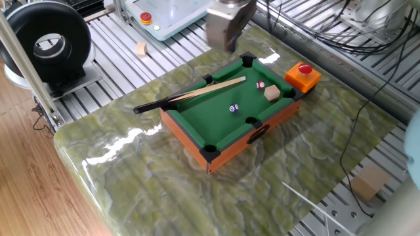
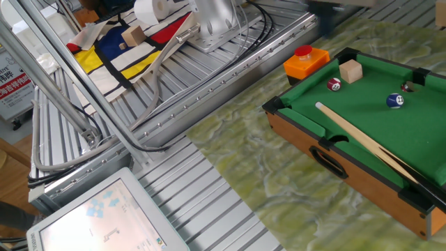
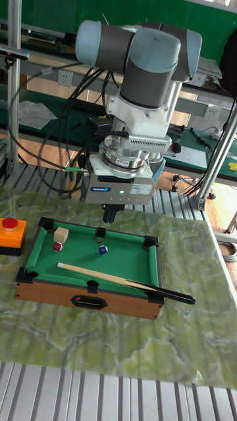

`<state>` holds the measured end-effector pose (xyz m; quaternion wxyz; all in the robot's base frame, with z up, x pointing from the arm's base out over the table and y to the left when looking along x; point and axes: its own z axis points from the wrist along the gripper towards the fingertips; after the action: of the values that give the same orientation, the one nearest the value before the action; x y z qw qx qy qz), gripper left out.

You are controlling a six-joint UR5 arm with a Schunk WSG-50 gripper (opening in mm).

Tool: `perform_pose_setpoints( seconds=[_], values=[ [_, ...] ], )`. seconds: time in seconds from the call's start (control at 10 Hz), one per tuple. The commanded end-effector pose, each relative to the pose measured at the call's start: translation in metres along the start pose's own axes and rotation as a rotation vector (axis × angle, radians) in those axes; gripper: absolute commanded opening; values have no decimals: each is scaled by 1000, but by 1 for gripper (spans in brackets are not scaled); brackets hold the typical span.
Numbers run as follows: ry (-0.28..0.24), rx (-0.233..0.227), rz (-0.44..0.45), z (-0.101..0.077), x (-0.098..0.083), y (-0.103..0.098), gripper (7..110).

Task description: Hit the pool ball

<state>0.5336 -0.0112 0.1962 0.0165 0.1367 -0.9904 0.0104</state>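
Covering the bench, green marbled mat point(image 1: 164, 170)

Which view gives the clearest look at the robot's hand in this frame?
The tall fixed view: the hand hangs sharp and whole above the green-felt mini pool table, dark fingers close together. One fixed view shows only a blurred grey block at the top edge. The other fixed view catches just a blurred sliver.

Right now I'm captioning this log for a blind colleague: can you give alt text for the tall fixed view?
A UR5 arm's gripper hangs above the back rail of a toy pool table, its fingers close together. On the green felt lie the pool ball, a red-and-white ball, a wooden cube and a cue stick. An orange box with a red button sits to the left.
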Motion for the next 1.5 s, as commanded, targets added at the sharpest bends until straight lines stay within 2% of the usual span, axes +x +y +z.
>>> perform_pose_setpoints(
  seconds=[0.0,0.1,0.2,0.3,0.4,0.5,0.6,0.7,0.8,0.9,1.0,1.1,1.2,1.3,1.4],
  values=[
    [10,-818,341,-86,-29,181,7],
    [10,-818,354,-87,-31,183,7],
    [5,-600,302,-53,-20,143,7],
    [-12,-340,217,-24,-11,84,7],
    [-11,-225,196,-18,-7,59,7],
    [-19,-159,169,-15,-7,44,7],
    [-28,-1,111,-12,-6,5,7],
    [-27,105,70,-13,-5,-22,7],
    [-24,170,43,-16,-4,-38,7],
    [-26,209,28,-18,-5,-47,7],
    [-33,201,35,-17,-6,-45,7],
    [-42,92,92,-13,-8,-19,7],
    [-54,-165,198,-16,-16,44,7],
    [-61,-314,256,-25,-23,78,7],
    [-62,-375,286,-30,-27,92,7]
  ],
)
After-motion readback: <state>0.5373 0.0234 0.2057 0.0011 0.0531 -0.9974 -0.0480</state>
